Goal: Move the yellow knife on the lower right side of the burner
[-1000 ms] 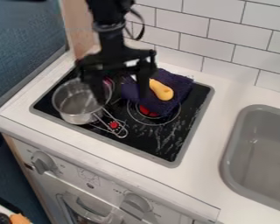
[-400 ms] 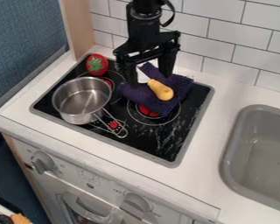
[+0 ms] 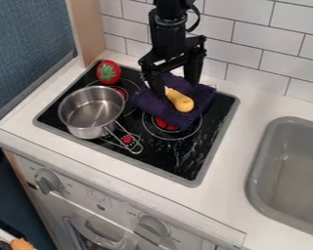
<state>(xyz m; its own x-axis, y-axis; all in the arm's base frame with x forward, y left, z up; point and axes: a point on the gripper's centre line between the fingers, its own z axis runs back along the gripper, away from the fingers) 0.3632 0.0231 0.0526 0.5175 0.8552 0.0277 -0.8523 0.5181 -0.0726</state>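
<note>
One yellow knife lies on a purple cloth, just toward six o'clock from the end effector, its handle pointing to five o'clock. The end effector's two fingers stand wide apart, gripping nothing.

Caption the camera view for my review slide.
Open gripper over the yellow knife on a purple cloth, beside a pot on the stove.

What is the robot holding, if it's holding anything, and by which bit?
Nothing: the gripper is open, and the yellow knife lies on the purple cloth.
</note>
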